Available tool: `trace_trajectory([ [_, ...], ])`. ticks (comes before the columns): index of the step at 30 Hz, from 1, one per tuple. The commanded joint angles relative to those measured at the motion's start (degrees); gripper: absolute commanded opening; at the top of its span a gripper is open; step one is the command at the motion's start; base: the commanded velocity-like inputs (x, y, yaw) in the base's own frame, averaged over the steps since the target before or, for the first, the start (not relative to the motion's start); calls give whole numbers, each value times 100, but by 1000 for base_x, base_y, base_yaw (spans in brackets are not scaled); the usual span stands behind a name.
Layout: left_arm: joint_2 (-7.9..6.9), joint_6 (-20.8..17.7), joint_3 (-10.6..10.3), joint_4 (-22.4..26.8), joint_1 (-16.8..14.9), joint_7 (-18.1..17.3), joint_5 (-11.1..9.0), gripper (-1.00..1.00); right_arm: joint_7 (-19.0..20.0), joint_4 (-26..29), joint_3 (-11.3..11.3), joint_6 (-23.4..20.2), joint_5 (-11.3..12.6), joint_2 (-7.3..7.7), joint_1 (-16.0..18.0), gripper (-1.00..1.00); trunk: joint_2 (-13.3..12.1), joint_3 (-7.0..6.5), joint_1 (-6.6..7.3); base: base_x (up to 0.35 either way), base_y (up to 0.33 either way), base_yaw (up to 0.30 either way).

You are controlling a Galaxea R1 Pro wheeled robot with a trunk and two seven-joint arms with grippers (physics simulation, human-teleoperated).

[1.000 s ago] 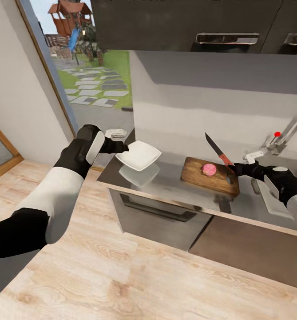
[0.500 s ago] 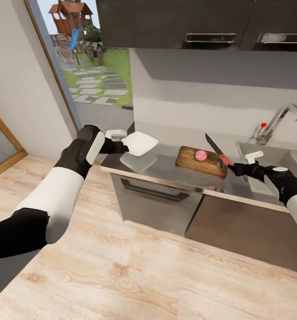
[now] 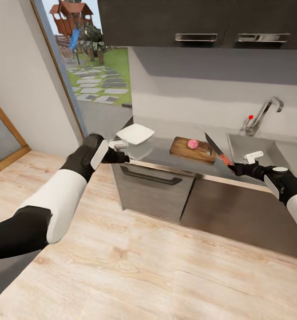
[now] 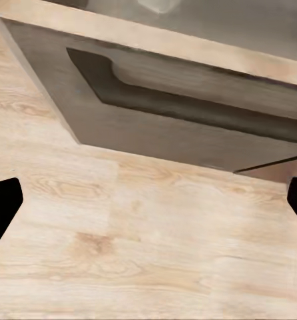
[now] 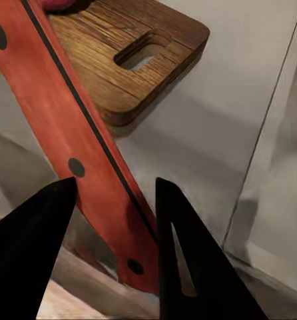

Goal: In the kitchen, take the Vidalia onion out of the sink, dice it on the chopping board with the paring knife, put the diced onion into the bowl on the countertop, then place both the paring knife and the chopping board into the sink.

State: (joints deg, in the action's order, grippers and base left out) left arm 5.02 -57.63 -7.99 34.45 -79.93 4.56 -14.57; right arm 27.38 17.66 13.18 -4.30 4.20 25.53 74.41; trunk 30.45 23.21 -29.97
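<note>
The brown chopping board (image 3: pixel 186 150) lies on the grey countertop (image 3: pixel 159 153) with the pinkish round onion (image 3: pixel 193 143) on it. The board's handle-hole end (image 5: pixel 132 57) also shows in the right wrist view. My right gripper (image 3: pixel 235 167) is shut on the paring knife's red handle (image 5: pixel 75 133), and the dark blade (image 3: pixel 211 143) points up and left, in front of the board's right end. The white bowl (image 3: pixel 135 133) rests at the countertop's left end. My left gripper (image 3: pixel 121 156) hangs open and empty before the counter's front edge, below the bowl; its fingertips (image 4: pixel 2 207) frame floor.
The steel sink (image 3: pixel 250 149) with chrome faucet (image 3: pixel 266 111) and red knob (image 3: pixel 251 117) lies right of the board. Dark drawer fronts (image 3: pixel 155 191) stand under the counter, dark wall cabinets (image 3: pixel 197 22) above. Wooden floor (image 3: pixel 144 266) stretches in front, and a glass door (image 3: pixel 86 66) stands at left.
The camera has pulled back from the counter, so board, bowl and sink look farther. My left gripper, by the bowl a second ago, is now below the counter edge. The right still holds the knife.
</note>
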Motion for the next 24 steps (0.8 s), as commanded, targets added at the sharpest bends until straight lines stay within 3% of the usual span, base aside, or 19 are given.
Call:
trace_trajectory([
  [1, 4, -15, -19, -51, -5, 47, -55, 100, 13, 10, 18, -45, 45, 5, 3, -100, 9, 9, 1, -329, -71, 0],
  [7, 31, 15, -19, -619, -7, 28, -55, 100, 7, 10, 18, -45, 45, 11, 2, -100, 9, 9, 1, -317, -120, 0],
  [10, 33, 284, -19, -961, -6, 14, -55, 100, 5, 10, 18, -45, 45, 13, 0, -100, 9, 9, 1, -231, -155, 0],
  [15, 34, 1200, -20, -1749, -6, 1, -55, 100, 4, 10, 18, -45, 45, 14, 2, -100, 9, 9, 1, -88, -65, 0],
  [20, 41, 1602, -19, -2445, -5, -20, -55, 100, 4, 3, 18, -45, 45, 14, 3, -100, 9, 9, 1, -13, -10, 0],
  [23, 83, 2220, -21, -3093, -5, -29, -55, 100, 4, 1, 18, -42, 45, 14, 3, -100, 9, 9, 1, -3, -2, 0],
  [24, 129, 2594, -24, -3397, -5, -32, -55, 100, 4, -2, 18, -40, 45, 14, 2, -100, 9, 9, 1, -1, -1, 0],
])
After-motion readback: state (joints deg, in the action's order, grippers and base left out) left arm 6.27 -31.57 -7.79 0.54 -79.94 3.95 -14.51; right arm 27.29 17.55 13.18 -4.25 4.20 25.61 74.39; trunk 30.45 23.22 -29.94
